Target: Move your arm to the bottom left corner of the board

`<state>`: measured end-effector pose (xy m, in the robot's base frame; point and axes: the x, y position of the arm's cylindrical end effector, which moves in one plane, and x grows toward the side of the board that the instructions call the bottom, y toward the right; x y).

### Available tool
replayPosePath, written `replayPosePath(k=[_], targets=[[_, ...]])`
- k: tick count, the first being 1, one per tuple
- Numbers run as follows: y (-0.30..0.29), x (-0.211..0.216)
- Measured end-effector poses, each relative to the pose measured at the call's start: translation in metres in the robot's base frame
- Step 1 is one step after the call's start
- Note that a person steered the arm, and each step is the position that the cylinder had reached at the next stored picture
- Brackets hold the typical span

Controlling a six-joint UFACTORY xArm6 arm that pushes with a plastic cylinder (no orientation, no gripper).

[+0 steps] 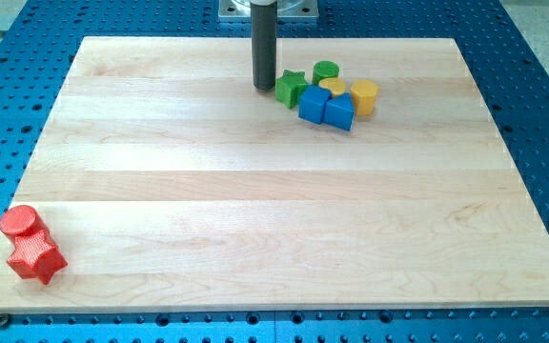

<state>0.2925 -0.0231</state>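
Nearest the camera, at the board's [255,191] near left corner, sits a red star [36,258], with a red cylinder [20,221] touching it just behind and slightly to the left. Both lie close to the board's left edge. That corner, the one the task names, holds only these two red blocks, and my tip is well apart from it.

Further right and far back, my tip [264,87] rests on the wood near the far edge, roughly at mid-width. I carry no pincer, only a straight dark rod [264,43], so nothing is clenched or released. Just right of the tip, almost touching it, is a green star [292,88]. Behind and right of that stands a green cylinder [326,70]. Two blue blocks [326,106] sit side by side nearer the camera, touching each other. A yellow block [333,87] is wedged behind them, partly hidden, and a yellow hexagon [364,96] ends the cluster on the right.

The board lies on a blue perforated table [532,76].
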Motion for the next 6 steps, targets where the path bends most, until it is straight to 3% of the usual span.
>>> replayPosePath(k=[1, 3, 4, 6], targets=[[-0.099, 0.026], [-0.264, 0.181], [-0.282, 0.187], [-0.281, 0.294]])
